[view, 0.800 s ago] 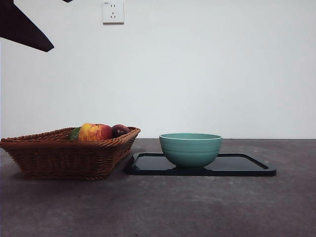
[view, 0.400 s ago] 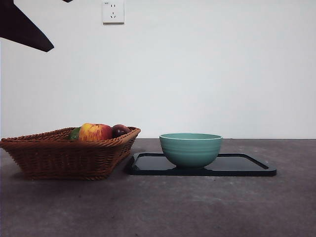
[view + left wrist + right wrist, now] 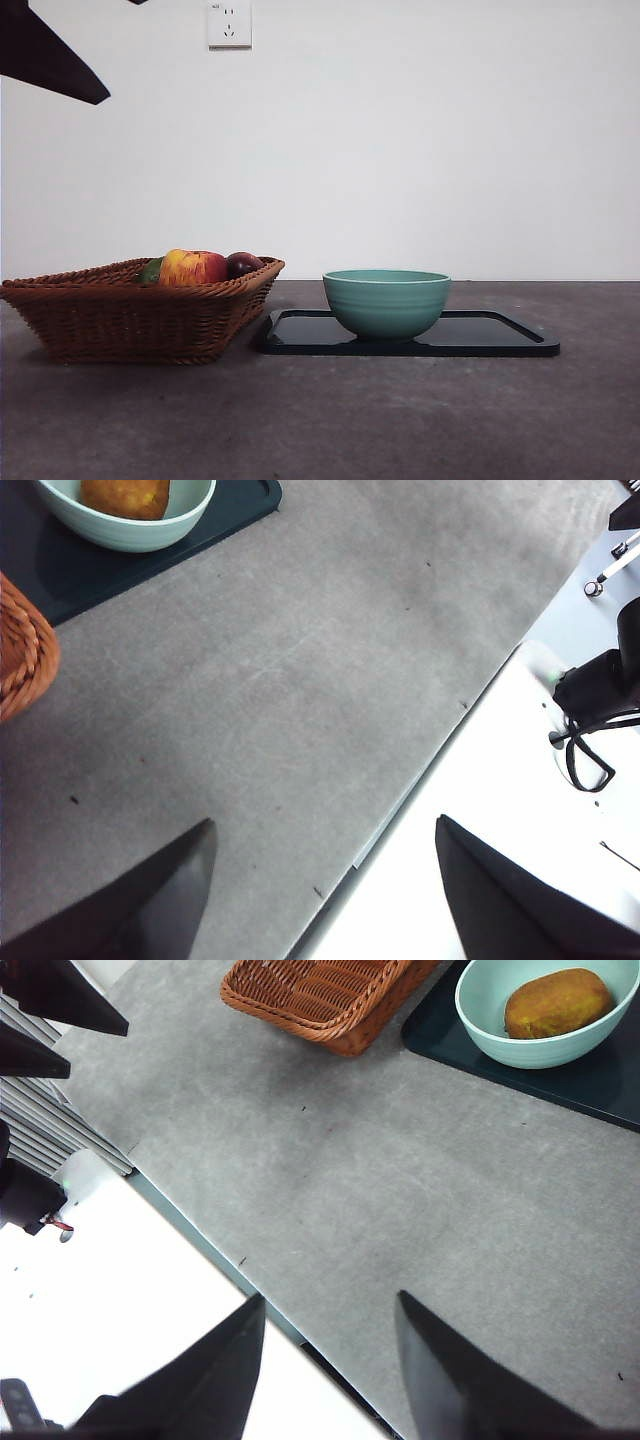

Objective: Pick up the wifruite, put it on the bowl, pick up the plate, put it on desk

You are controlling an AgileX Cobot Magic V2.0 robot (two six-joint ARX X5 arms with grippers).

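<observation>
Front view, left to right: black arm tip (image 3: 50,60) at the top left corner, up off the bench (image 3: 320,420). It belongs to the left arm.

Wicker basket (image 3: 140,310) sits on the left of the bench. Red-yellow apple (image 3: 192,268), dark purple fruit (image 3: 243,264) and a bit of something green (image 3: 152,270) show over its rim.

Black tray (image 3: 480,335) lies just right of the basket, near corner close to the basket wall; can't tell if they touch. Teal bowl (image 3: 386,302) stands upright on the tray's left half. From this height the bowl's inside is hidden.

Left tool (image 3: 320,880): jaws spread wide, holding nothing, hanging over the bench's front edge. Bowl (image 3: 125,525) and tray (image 3: 240,500) are well away from it, basket corner (image 3: 25,650) off to one side. Orange-brown wifruite (image 3: 125,495) lies inside the bowl, cut off by the frame edge.

Right tool (image 3: 330,1360): jaws part open, holding nothing, over the bench edge. Basket (image 3: 320,1000), tray (image 3: 600,1080) and bowl (image 3: 545,1020) are all well apart from it. The wifruite (image 3: 558,1002) rests on its side in the bowl, whole fruit in view, touching the inner wall.

Neither tool touches anything. The bowl is on the tray.
</observation>
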